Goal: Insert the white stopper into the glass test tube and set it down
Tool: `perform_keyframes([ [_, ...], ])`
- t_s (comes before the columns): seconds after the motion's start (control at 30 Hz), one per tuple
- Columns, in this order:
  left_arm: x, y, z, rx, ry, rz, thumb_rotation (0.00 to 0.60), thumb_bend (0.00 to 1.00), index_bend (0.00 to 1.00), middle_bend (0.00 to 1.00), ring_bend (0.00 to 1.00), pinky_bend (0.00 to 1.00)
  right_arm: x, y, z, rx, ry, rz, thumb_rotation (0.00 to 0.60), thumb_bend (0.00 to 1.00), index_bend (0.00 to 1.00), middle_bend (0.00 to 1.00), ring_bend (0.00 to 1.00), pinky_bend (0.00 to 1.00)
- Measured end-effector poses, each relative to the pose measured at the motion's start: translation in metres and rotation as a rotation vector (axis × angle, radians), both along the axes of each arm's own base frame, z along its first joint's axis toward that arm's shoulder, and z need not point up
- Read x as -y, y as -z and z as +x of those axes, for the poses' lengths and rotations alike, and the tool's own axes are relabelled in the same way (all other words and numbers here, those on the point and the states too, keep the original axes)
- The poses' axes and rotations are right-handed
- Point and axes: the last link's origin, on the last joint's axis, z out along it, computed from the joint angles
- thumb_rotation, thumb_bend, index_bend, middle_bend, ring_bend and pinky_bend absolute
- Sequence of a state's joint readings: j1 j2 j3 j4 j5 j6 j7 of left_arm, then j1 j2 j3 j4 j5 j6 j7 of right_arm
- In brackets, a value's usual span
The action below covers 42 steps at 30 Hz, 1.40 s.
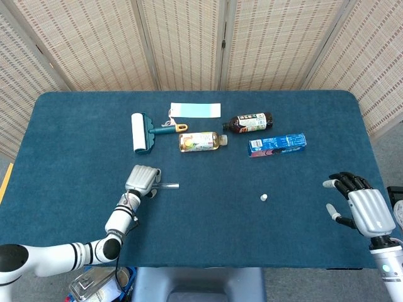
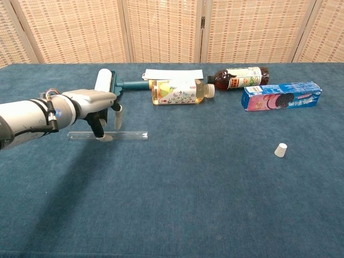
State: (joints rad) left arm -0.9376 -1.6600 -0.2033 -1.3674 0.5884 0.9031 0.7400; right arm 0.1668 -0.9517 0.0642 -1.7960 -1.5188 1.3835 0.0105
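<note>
My left hand sits low over the clear glass test tube, fingers pointing down around its left part; one fingertip looks to touch the tube, but I cannot tell if I have actually got hold of it. The tube lies flat on the dark blue felt-covered table, lengthwise left to right. In the head view my left hand covers most of the tube; only its right end sticks out.

The small white stopper stands on the table well apart from the tube, off to the right, on its own; in the head view it is a small white dot between the tube and my right hand. My right hand is at the table's right edge, fingers spread, holding nothing, high above the table and well away from the stopper. It is not in the chest view.

Along the back of the table: a white lint roller with a teal handle, a white and light-blue paper card, a clear bottle of yellowish drink lying on its side, a dark brown bottle lying on its side, and a blue rectangular carton. The roller is just behind my left hand in the chest view. A woven folding screen stands behind the table.
</note>
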Motion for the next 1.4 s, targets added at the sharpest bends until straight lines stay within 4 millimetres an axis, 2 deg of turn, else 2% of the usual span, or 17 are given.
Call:
perform_keyframes([
  [0.87, -0.004, 0.005, -0.006, -0.033, -0.043, -0.027, 0.600, 0.30, 0.51, 1.00, 1.00, 1.00, -0.001, -0.001, -0.003, 0.007, 0.010, -0.008, 0.600, 0.31, 0.33, 0.24, 0.15, 0.20],
  [1.4, 0.002, -0.009, -0.004, 0.020, -0.025, -0.007, 0.600, 0.34, 0.62, 1.00, 1.00, 1.00, -0.002, -0.002, -0.002, 0.008, 0.005, -0.018, 0.600, 0.31, 0.33, 0.24, 0.15, 0.20],
])
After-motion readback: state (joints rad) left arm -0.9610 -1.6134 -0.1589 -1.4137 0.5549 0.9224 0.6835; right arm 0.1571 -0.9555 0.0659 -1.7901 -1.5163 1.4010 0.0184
